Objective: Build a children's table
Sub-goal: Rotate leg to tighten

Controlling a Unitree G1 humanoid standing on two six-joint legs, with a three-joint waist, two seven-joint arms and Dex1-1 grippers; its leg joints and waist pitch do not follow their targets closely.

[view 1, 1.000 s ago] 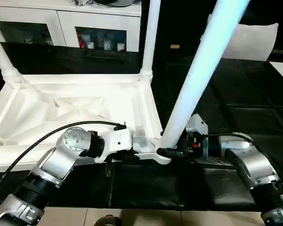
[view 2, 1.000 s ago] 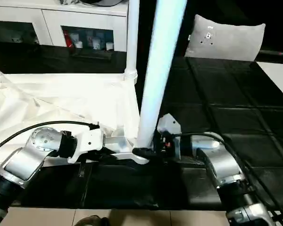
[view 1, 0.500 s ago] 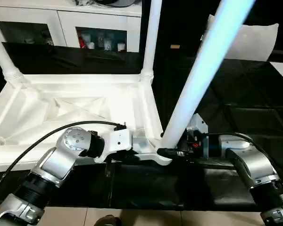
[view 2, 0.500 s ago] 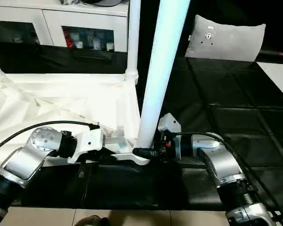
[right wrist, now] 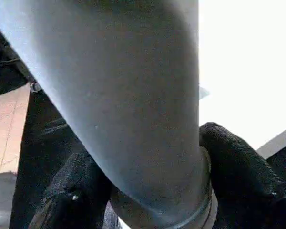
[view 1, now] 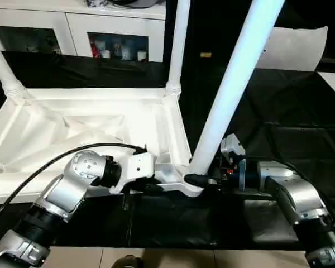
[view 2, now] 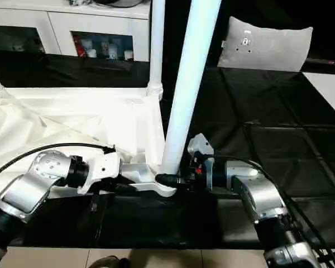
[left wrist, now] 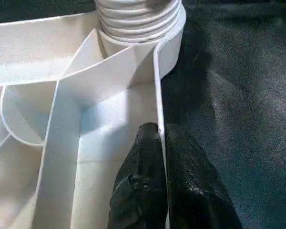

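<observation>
Head views: the table lies upside down on a black mat, ribbed underside up, just beyond the two silver forearms. Two legs stand upright in its far corner sockets: one at the far left, one at the far right. A third leg rises from the near right corner socket and leans toward picture right. The left gripper reaches in from the left to the near rim of the top, beside that socket. The right gripper comes in from the right, level with the mat, and its jaws clasp the foot of the leaning leg right at the socket. A white cabinet with glass doors stands behind the mat, and a grey cushion lies at the far right.

Left wrist view: the two black fingers are pressed together, pinching the thin upright rim of the table top; one finger lies inside the rim, the other outside. The ringed collar of the corner socket sits just past them.

Right wrist view: the leaning leg passes between the two black fingers, which touch it on either side, just above its ringed end.
</observation>
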